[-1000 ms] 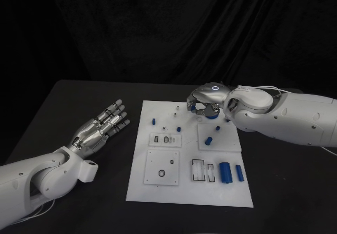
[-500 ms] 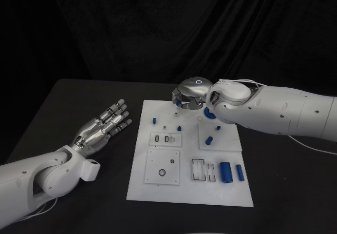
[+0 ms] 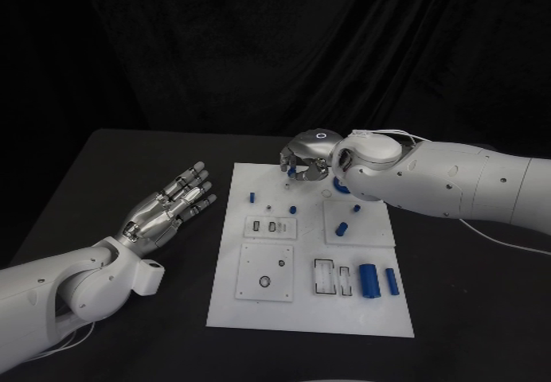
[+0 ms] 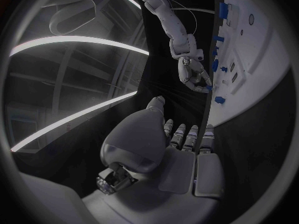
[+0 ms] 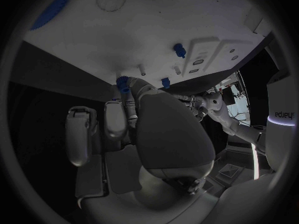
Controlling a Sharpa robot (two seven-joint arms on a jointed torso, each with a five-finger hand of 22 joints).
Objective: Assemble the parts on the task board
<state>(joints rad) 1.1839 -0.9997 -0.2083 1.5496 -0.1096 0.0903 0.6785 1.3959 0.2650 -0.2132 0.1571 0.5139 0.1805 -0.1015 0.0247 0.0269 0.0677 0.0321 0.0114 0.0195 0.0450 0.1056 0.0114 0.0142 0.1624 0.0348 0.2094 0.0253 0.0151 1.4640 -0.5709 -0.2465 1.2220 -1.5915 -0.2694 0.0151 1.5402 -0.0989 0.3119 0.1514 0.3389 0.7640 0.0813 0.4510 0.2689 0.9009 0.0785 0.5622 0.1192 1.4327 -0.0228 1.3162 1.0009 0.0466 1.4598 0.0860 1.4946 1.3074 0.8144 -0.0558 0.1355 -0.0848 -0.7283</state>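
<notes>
Fingers point(image 5: 121, 117) of our right hand point(image 3: 306, 159) pinch a small blue part point(image 5: 123, 82), left hand point(image 3: 166, 204) spread empty; it looks light, rigid, slippery, so we'd grip its sides.

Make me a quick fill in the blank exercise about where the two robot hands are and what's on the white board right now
1. The left robot hand lies with its fingers spread over the black table, holding ____.
2. The right robot hand hovers over the task board's ____ edge, the one away from the robot.
3. The two large cylinders lying near the board's right edge are ____ in colour.

Missing words: nothing; far; blue
</notes>
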